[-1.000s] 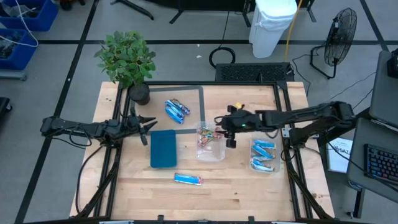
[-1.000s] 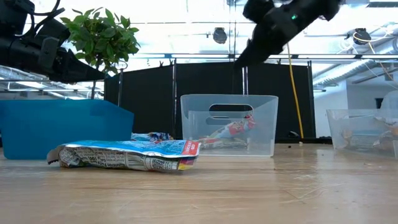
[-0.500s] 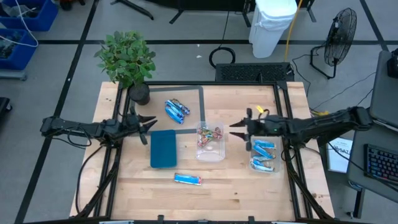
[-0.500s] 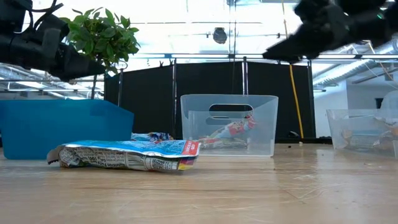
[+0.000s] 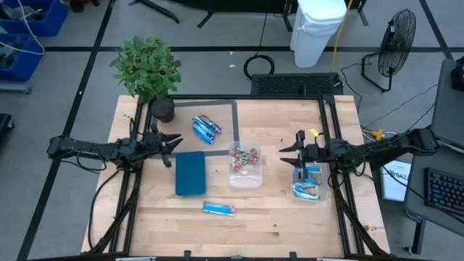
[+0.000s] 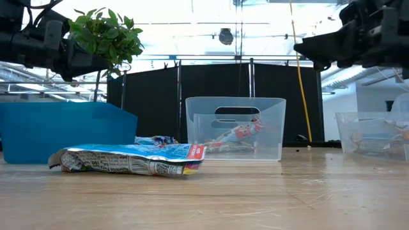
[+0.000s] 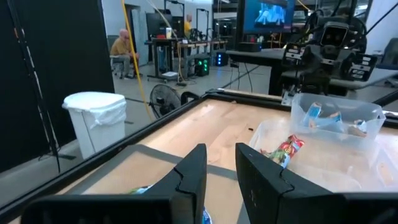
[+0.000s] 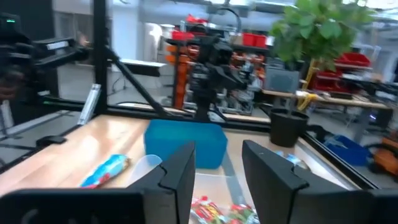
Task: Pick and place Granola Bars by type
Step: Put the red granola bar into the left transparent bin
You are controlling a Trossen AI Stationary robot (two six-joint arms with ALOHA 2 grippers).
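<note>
**Bars sorted into tubs, one still lying crosswise at the front**

We see the wooden table with the teal tray left of centre. The middle tub holds red/green bars in a jumble, their direction hard to tell. The right tub holds light blue bars lying roughly across the table. Dark blue bars lie behind the tray, slanted toward the back left. One light blue bar rests alone near the front edge, long axis running left to right. Our right gripper hovers at the right tub's back edge, jaws apart and holding nothing. Our left gripper waits just left of the tray, jaws slightly parted, empty
</note>
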